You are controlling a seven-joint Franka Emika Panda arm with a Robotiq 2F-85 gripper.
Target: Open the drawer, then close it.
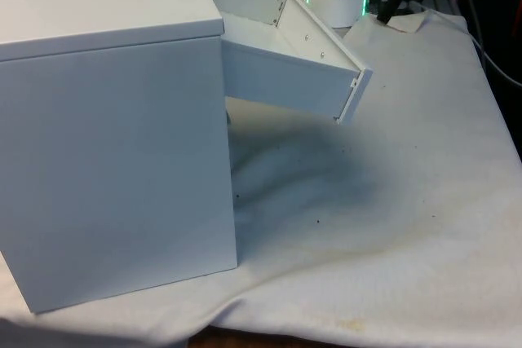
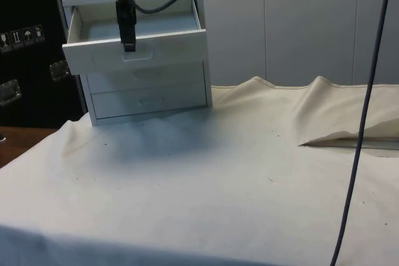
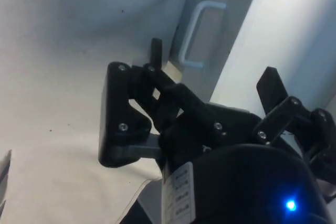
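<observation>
A white chest of drawers [image 1: 114, 160] stands at the front view's left. Its top drawer [image 1: 285, 71] is pulled well out; in the side view the top drawer [image 2: 168, 45] juts over two shut ones. My black gripper [image 2: 128, 42] hangs open just in front of the drawer's front panel, above the small handle [image 2: 138, 56]. From the wrist, the handle [image 3: 191, 35] lies beyond my gripper [image 3: 212, 69], and nothing sits between the spread fingers [image 3: 156, 51]. Whether a finger touches the panel I cannot tell. In the front view the gripper [image 1: 388, 7] is dark, past the drawer's far end.
White cloth [image 1: 391, 201] covers the table, wide and bare to the front view's right of the chest. A raised fold in the cloth [image 2: 349, 138] lies at the side view's right. A grey cable [image 2: 368, 91] hangs down there.
</observation>
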